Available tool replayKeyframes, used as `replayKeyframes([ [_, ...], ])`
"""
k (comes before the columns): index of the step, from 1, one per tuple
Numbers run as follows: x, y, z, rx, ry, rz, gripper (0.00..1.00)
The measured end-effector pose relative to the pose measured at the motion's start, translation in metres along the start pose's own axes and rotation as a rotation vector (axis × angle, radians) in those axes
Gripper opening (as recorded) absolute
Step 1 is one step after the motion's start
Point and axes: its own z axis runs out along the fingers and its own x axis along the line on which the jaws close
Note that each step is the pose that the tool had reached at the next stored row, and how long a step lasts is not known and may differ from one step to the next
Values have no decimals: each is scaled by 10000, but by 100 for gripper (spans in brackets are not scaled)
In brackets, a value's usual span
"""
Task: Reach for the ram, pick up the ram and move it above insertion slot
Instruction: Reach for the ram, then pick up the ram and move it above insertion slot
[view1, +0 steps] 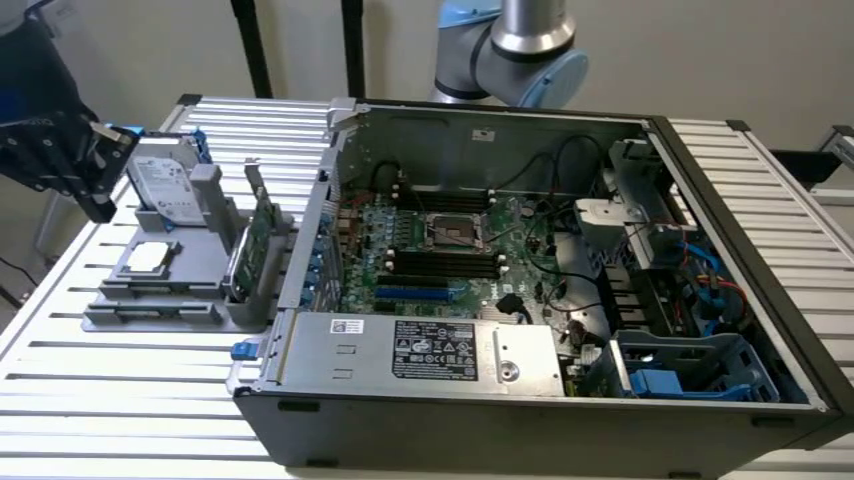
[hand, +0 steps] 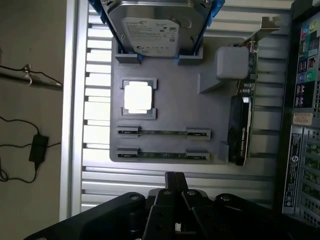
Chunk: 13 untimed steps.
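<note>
Two ram sticks stand on edge in the grey holder: one nearer the CPU, the other at the holder's outer rim, both thin, green and seen from above. My gripper hovers just off that rim, short of the sticks, with its dark fingers pressed together and nothing between them. In the exterior view my gripper hangs at the far left, above and beside the holder. The motherboard's long dark insertion slots lie inside the open computer case.
On the holder stand a silver hard drive, a square CPU and a tall green expansion card with a metal bracket, which is at the holder's edge nearest the case. Ribbed aluminium table; cables and a power brick lie beyond its edge.
</note>
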Motion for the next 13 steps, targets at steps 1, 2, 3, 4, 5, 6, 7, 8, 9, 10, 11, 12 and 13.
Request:
replayKeyframes([
  [1, -17, -4, -1, -1, 9, -7, 11],
  [2, -34, -8, -1, -1, 19, -15, 11],
  [3, -42, -9, -1, -1, 21, -54, 11],
  [4, -43, -9, 1, -3, 23, -156, 11],
  [5, -43, -9, 0, -2, 31, -328, 11],
  [6, -43, -10, 1, -2, 36, -524, 11],
  [7, -44, -10, 1, 0, 42, -707, 11],
  [8, -44, -10, 2, -1, 47, -886, 11],
  [9, -44, -10, 3, 0, 52, -1066, 11],
  [10, -44, -10, 3, 0, 57, -1246, 11],
  [11, -44, -10, 4, 1, 63, -1425, 11],
  [12, -44, -10, 5, 1, 67, -1606, 11],
  [13, -44, -10, 6, 2, 72, -1784, 11],
])
